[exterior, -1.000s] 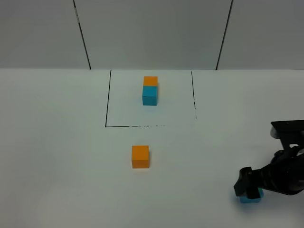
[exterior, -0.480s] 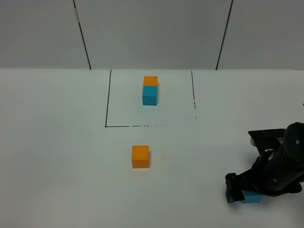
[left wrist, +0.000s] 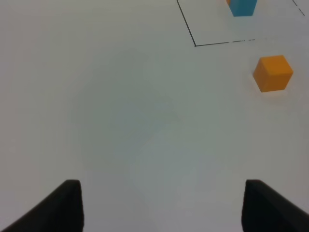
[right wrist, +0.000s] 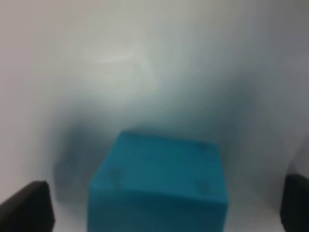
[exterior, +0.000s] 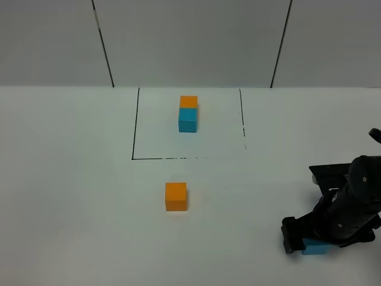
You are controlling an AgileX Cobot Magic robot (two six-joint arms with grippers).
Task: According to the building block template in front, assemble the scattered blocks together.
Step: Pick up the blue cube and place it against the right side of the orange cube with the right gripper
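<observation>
**Blue Block Waits Between Open Jaws**

High view: the right gripper point(exterior: 305, 241) sits low at the blue block point(exterior: 314, 248). Both are well apart from the orange block point(exterior: 176, 196) and the template point(exterior: 188, 113).

Left wrist: the left gripper point(left wrist: 161, 208) is spread wide and holds nothing.

Right wrist: the jaws stand apart, one on each side of the blue block, not touching it. If they close off-centre, the block may twist or pop out.

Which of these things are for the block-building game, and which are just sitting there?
For the job: template pair inside the black outline, loose orange cube, loose cyan cube.
Just there: white table, grey wall.
</observation>
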